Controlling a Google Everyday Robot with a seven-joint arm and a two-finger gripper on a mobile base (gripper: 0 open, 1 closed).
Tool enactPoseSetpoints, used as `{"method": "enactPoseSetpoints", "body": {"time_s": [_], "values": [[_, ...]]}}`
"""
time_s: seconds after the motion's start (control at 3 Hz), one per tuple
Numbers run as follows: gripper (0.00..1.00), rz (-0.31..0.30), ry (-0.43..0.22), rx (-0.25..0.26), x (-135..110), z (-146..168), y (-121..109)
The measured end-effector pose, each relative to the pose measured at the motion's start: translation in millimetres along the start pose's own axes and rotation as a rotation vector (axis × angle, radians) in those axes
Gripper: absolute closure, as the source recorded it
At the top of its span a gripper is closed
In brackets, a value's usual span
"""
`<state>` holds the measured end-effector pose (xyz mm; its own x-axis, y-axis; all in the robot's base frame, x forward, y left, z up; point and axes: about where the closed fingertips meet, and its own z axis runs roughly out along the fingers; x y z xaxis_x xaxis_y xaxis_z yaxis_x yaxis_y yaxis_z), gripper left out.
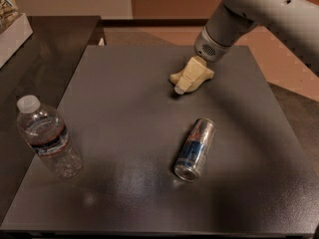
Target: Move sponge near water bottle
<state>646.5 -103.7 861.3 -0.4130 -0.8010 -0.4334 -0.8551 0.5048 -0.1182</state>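
Note:
The pale yellow sponge (208,75) lies on the grey table top (124,108), toward its far right. My gripper (182,87) reaches down from the upper right and sits right at the sponge, in front of its middle, with its tip a little above the table surface. The clear water bottle (47,138), with a white cap and a label band, stands upright at the near left of the table, far from the sponge.
A silver and blue drink can (195,148) lies on its side in front of the sponge, right of centre. A dark counter (45,59) adjoins the table on the left, with a white box (12,31) at its far left corner.

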Motion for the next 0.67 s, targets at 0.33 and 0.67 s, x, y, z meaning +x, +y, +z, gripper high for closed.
{"method": "enactPoseSetpoints", "body": {"time_s": [0.33,0.67], "values": [[0.0,-0.01,0.026,-0.024,4.1,11.1,0.4],[0.18,-0.012,0.059,-0.038,10.3,15.7,1.2]]}}
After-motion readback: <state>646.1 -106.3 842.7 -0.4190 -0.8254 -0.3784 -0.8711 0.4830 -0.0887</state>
